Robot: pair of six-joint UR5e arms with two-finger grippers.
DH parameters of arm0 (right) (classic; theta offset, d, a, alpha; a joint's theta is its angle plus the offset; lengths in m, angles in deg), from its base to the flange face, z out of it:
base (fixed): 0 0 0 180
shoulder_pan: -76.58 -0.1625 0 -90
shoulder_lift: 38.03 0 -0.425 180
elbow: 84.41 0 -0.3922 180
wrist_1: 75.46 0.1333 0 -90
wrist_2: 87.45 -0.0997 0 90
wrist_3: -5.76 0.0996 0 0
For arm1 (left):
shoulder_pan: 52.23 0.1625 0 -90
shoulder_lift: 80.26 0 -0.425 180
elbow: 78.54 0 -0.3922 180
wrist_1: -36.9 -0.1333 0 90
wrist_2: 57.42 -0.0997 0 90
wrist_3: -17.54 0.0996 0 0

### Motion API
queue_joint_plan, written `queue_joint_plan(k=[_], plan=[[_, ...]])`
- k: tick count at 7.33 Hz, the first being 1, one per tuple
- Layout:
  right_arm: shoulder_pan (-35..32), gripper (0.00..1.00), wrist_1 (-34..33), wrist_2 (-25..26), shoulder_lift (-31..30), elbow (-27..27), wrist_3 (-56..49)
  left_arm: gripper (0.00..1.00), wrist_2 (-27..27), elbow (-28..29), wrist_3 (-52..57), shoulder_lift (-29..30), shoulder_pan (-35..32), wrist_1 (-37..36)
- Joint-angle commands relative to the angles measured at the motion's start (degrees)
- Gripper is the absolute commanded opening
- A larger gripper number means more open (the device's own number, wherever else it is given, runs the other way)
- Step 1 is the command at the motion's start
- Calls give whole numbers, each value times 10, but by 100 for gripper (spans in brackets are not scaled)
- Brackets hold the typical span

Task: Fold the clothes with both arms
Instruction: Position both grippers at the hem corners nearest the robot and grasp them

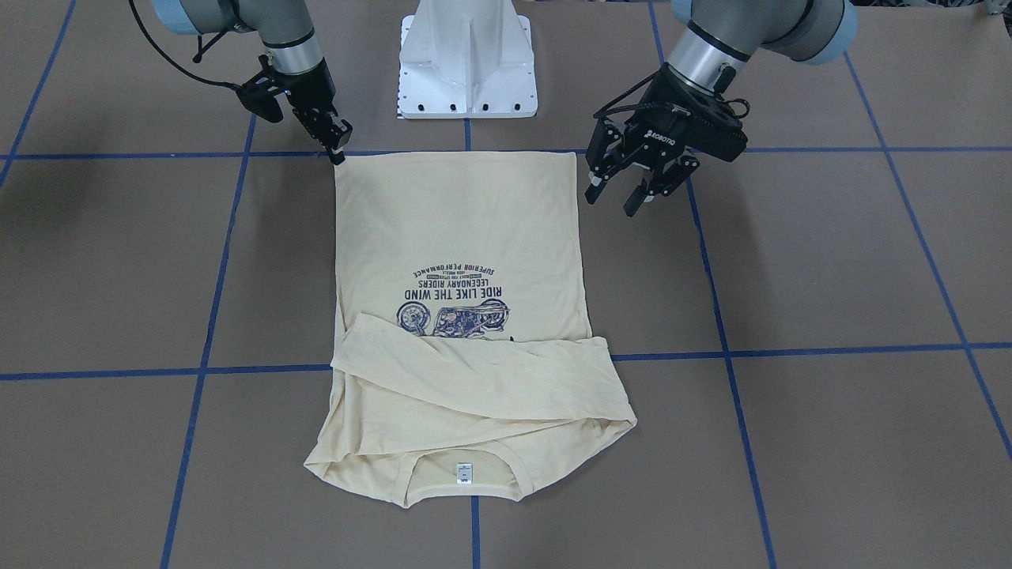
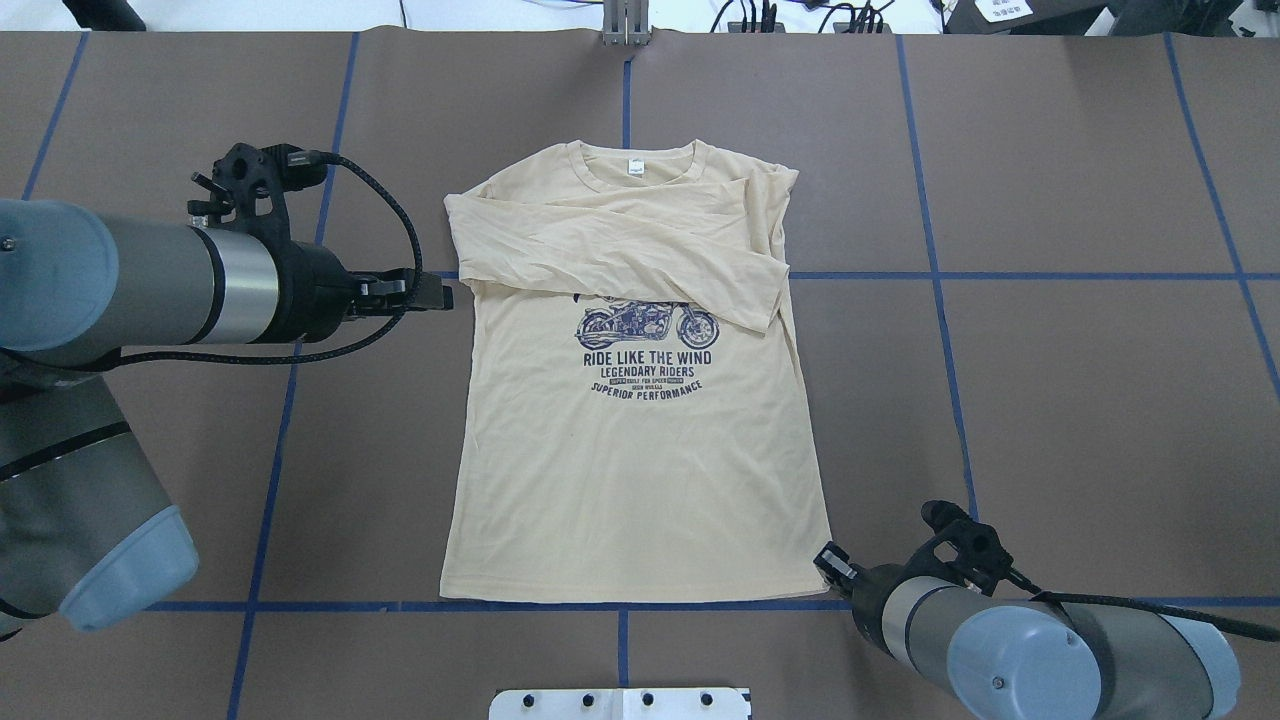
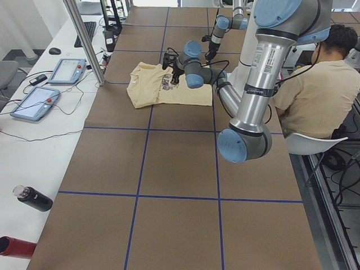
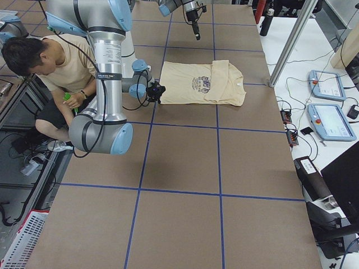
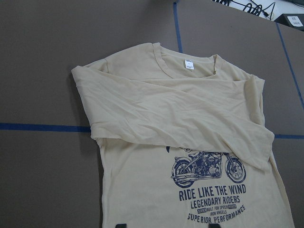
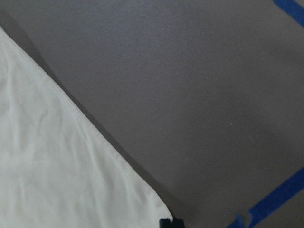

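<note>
Cream T-shirt [image 2: 640, 460] flat, 2 sleeves folded across.

Shirt [image 2: 640, 470] flat on table [image 2: 1050, 400], centred ahead of base [image 1: 466, 63]. Hem [image 2: 630, 598] toward base, collar [image 2: 630, 160] on far side. Sleeves [image 2: 640, 250] folded across chest, lowest one overlapping top of print [image 2: 648, 350]. Right gripper [image 1: 340, 154] at hem's right corner. Left gripper [image 1: 624, 197] above table, off shirt's left edge; where along that edge, cannot tell.
</note>
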Motion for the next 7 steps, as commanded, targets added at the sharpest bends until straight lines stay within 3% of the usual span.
queue_joint_plan(k=[1,2,4,6,7], plan=[[-1,0,0,-3,0,-14,-1,65,1,2,-69,1,5,-2],[-1,0,0,-10,-1,-19,0,65,0,-5,-89,-31,15,-4],[-2,0,1,-29,-8,-31,-1,65,-9,-12,-178,-90,98,-2],[-1,0,1,-29,-13,-33,-1,65,-96,-13,-286,-94,219,-6],[-1,0,0,-29,-13,-33,0,64,-101,-12,-289,-92,236,-24]])
